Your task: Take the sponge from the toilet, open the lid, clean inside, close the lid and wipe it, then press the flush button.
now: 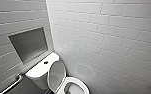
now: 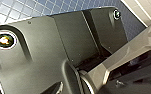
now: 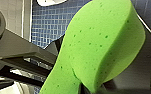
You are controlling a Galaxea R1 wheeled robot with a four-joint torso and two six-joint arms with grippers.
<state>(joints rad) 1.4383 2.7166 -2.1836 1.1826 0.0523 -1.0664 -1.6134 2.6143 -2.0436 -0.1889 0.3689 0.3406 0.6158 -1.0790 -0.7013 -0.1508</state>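
Observation:
The white toilet (image 1: 74, 84) stands in the corner with its lid (image 1: 56, 75) raised against the tank (image 1: 39, 71). The oval bowl is open below it. A small dark flush button (image 1: 45, 62) sits in the middle of the tank top. In the right wrist view the bright green sponge (image 3: 98, 47) looms large and bent. My right gripper (image 3: 87, 88) is shut on its lower end. My left gripper is open.
A metal grab bar (image 1: 12, 85) runs along the left wall below a recessed niche (image 1: 28, 43). White tiled walls (image 1: 103, 37) close in on the left and right of the toilet. Blue mosaic floor (image 3: 48, 22) lies under both wrists.

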